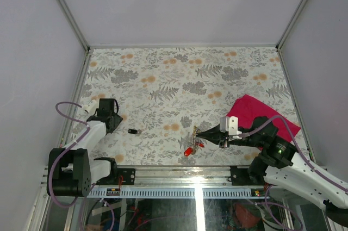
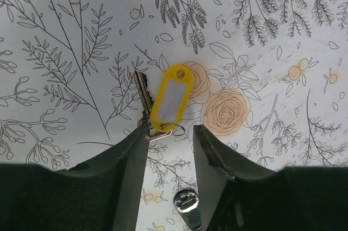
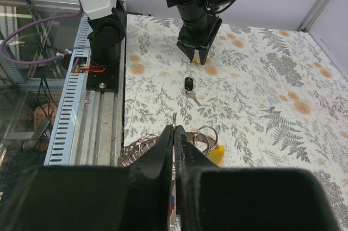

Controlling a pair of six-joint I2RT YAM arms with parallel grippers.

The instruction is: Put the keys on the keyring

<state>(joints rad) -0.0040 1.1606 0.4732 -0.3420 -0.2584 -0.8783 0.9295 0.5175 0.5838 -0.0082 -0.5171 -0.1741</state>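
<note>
My left gripper [image 1: 117, 116] is open and low over the table. In the left wrist view a yellow-headed key [image 2: 171, 96] with silvery blades [image 2: 142, 92] and a small ring [image 2: 173, 130] lies just ahead of the gripper [image 2: 170, 129], the left fingertip [image 2: 136, 144] touching the blades. A black key [image 1: 133, 131] lies beside it. My right gripper [image 1: 199, 132] is shut on a thin metal key blade [image 3: 174, 118] in a bunch of silvery keyring coils [image 3: 142, 147]. A red key [image 1: 189, 151] hangs below and a yellow head [image 3: 218, 155] shows to the right.
A magenta cloth [image 1: 262, 114] lies under the right arm. The metal rail [image 1: 179, 174] runs along the near table edge. The black key also shows in the right wrist view [image 3: 188, 84], between the two grippers. Grey walls enclose the floral table.
</note>
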